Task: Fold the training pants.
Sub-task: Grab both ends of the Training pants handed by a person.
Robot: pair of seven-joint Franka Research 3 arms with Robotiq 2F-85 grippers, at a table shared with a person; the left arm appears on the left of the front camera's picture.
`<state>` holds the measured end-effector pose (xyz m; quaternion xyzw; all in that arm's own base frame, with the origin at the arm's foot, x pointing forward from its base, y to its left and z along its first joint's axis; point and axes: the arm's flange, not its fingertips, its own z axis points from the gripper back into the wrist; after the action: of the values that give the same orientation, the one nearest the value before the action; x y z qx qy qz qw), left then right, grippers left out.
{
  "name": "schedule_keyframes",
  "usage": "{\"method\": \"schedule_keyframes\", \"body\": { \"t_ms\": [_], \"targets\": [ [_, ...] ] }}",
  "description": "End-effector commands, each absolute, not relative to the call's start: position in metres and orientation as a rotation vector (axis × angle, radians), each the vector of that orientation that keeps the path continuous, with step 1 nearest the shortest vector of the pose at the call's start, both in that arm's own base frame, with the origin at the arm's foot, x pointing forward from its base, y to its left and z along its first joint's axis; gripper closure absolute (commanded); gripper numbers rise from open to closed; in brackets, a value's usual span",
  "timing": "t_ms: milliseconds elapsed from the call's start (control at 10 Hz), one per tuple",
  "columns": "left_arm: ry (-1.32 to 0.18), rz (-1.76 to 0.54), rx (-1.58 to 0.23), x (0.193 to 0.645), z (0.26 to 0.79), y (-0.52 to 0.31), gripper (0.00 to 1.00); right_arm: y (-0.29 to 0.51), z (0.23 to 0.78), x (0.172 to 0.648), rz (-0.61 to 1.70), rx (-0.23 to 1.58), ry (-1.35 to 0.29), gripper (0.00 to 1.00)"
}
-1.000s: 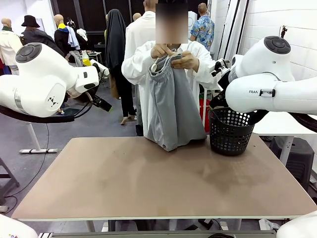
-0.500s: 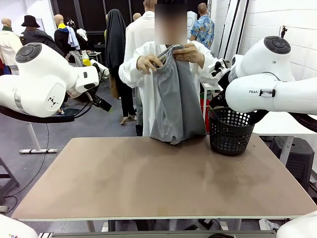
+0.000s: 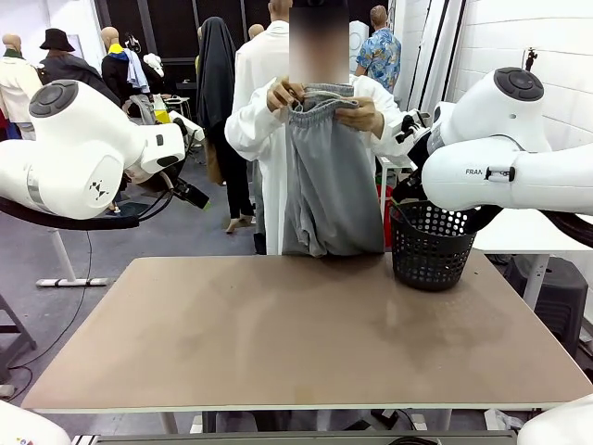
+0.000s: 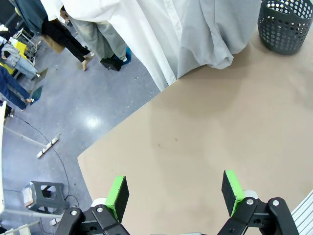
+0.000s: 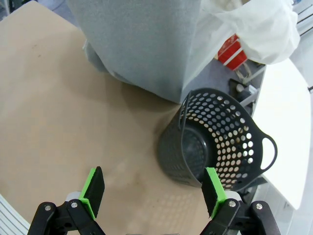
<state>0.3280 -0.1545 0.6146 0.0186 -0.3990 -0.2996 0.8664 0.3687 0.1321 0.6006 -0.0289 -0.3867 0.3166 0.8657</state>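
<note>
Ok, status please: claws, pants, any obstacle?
Open, empty: left claw, right claw. The training pants hang from person's hands at table's far edge. Beside them, black basket.

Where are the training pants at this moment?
In the front view, the training pants hang from the person's hands at the far edge of the table, just left of the black basket.

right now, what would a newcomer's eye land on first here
The light grey training pants, held up by the waistband in a person's hands at the far side of the table, lower end hanging to its far edge. Next, a black mesh basket stands at the table's far right corner, and the left end effector and right end effector hover open above the tabletop.
</note>
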Motion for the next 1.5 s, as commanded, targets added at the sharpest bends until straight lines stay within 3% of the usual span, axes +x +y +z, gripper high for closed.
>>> {"method": "schedule_keyframes", "body": {
  "t_ms": [0,1400],
  "targets": [
    [-0.836,-0.632,0.045,0.3281,0.6145,-0.1539,0.00,0.1324,0.6013,0.3685,0.665,-0.061,-0.812,0.00],
    [-0.836,-0.632,0.045,0.3281,0.6145,-0.1539,0.00,0.1324,0.6013,0.3685,0.665,-0.061,-0.812,0.00]
  ]
}}
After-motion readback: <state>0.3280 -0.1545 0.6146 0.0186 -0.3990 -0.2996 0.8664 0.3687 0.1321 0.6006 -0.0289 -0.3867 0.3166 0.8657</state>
